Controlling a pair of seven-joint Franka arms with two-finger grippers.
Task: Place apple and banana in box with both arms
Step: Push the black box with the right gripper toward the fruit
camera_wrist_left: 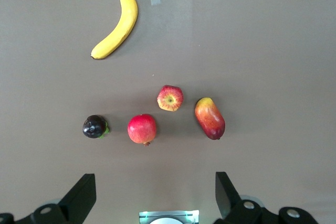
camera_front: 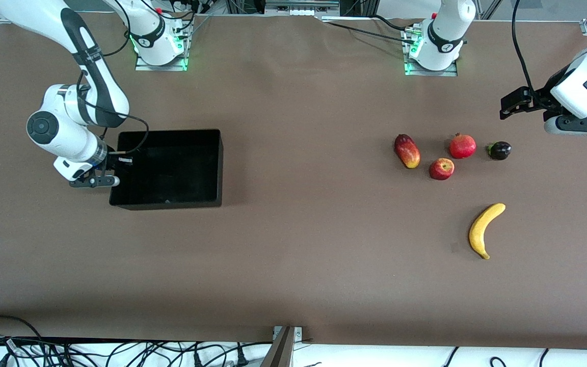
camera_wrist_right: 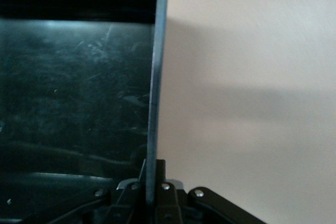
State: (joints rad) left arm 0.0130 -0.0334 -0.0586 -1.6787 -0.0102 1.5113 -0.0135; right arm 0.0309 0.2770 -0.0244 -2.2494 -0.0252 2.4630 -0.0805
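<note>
The apple (camera_front: 441, 168) lies among other fruits toward the left arm's end of the table; it also shows in the left wrist view (camera_wrist_left: 170, 98). The banana (camera_front: 483, 229) lies nearer the front camera than the apple, also in the left wrist view (camera_wrist_left: 116, 24). The black box (camera_front: 171, 133) stands toward the right arm's end, with nothing in it. My right gripper (camera_front: 114, 171) is shut on the box's end wall (camera_wrist_right: 156, 77), the wall pinched between its fingers (camera_wrist_right: 152, 184). My left gripper (camera_front: 511, 104) is open and empty in the air, with the fruits below it (camera_wrist_left: 155, 190).
A red pomegranate (camera_front: 462, 146) (camera_wrist_left: 142, 128), an elongated red-yellow fruit (camera_front: 407, 151) (camera_wrist_left: 210, 118) and a small dark purple fruit (camera_front: 499, 150) (camera_wrist_left: 95, 126) lie close around the apple. Bare brown table stretches between the box and the fruits.
</note>
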